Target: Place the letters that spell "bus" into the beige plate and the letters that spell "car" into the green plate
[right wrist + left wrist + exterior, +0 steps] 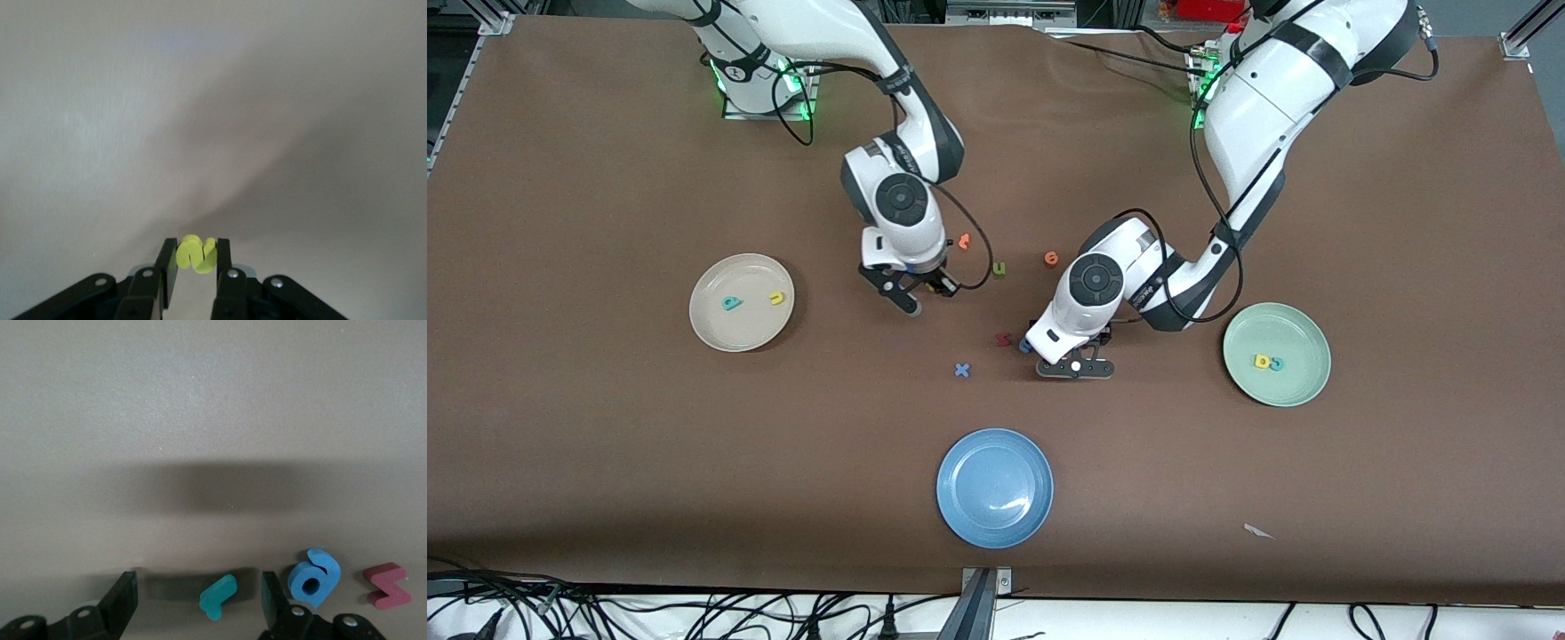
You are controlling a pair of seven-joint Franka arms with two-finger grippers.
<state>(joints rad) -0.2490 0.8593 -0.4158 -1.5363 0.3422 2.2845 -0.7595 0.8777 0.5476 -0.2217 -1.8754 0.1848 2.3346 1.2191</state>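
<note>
The beige plate (713, 327) toward the right arm's end holds a teal "b" (732, 303) and a yellow "u" (776, 298). The green plate (1303, 388) toward the left arm's end holds a yellow "a" (1262, 361) and a teal "c" (1276, 363). My right gripper (911, 298) (196, 257) is shut on the yellow "s" (196, 254), just above mid-table, well away from the beige plate. My left gripper (1076, 366) (197, 587) is down at the table, open, with the teal "r" (218, 595) lying between its fingers (123, 600), touching neither.
A blue plate (994, 487) sits nearest the front camera. Loose letters lie mid-table: two orange ones (964, 241) (1051, 258), an olive "u" (1000, 268), a blue "x" (961, 370), a maroon letter (388, 585) and a darker blue letter (313, 577) beside the left gripper.
</note>
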